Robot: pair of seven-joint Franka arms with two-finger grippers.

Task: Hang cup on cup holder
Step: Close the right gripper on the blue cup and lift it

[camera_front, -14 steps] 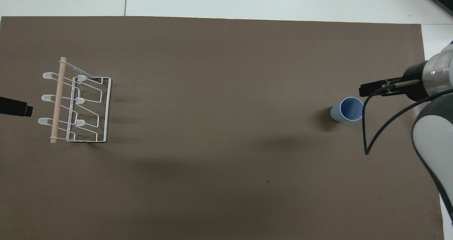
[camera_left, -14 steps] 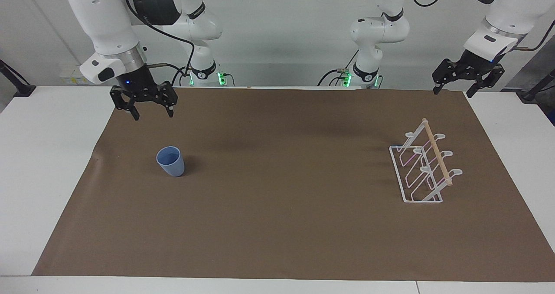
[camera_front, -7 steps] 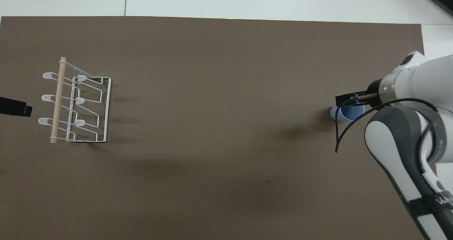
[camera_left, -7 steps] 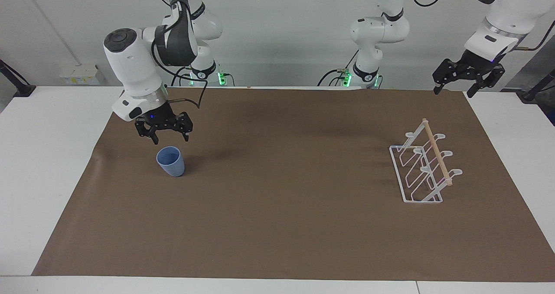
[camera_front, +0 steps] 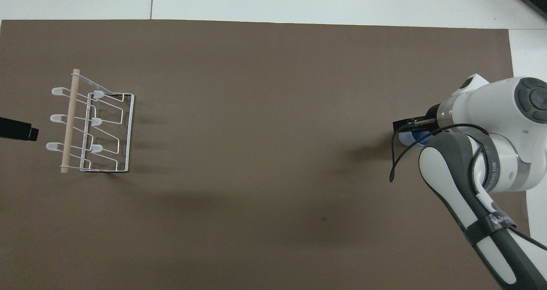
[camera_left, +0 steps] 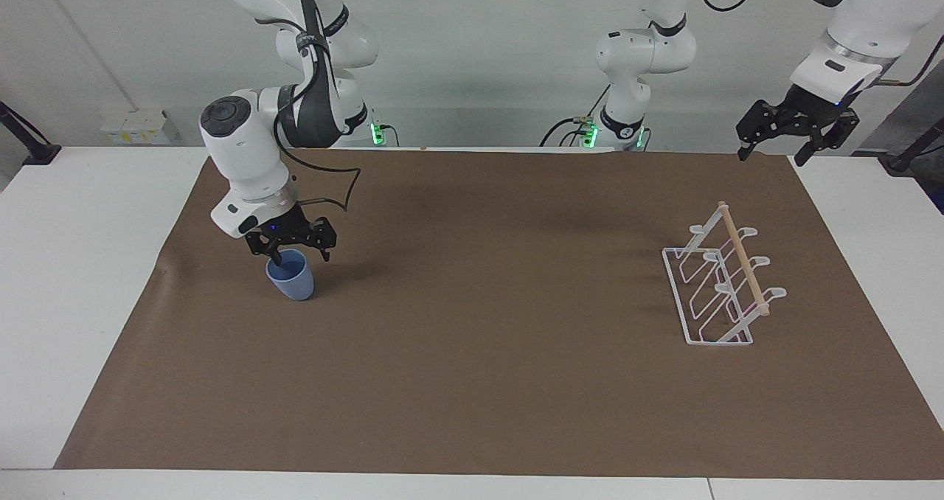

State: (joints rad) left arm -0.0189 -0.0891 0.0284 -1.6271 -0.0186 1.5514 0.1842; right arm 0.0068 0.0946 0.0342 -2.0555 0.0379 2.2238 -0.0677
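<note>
Facing view: the right tool (camera_left: 293, 249) is seen lowering toward the light-blue cup (camera_left: 293, 280), which stands upright on the brown mat (camera_left: 472, 382) toward the right arm's end of the worktop (camera_left: 88, 264). Its fingers are spread apart; both fingertips are still above the cup's rim, one of them on the side toward the middle of the mat. That one stands clear of the cup's wall; whether the other fingertip touches it cannot be told. The cup is not lifted, and its base rests on the mat.

In the overhead view, most of the cup (camera_front: 407, 139) is covered by the right arm's wrist and tool (camera_front: 411, 126), and only a sliver of blue shows beside a loop of black cable (camera_front: 395, 161).

The white wire cup holder (camera_left: 719, 290) with its wooden dowel (camera_left: 741, 257) is seen standing toward the left arm's end of the mat, well apart from the cup, and nothing is hung on its prongs; it is also shown from above (camera_front: 92, 125).

The left tool (camera_left: 796, 133) is held raised over the mat's corner nearest the left arm's base, its fingers spread and nothing between them. The left arm waits there.
</note>
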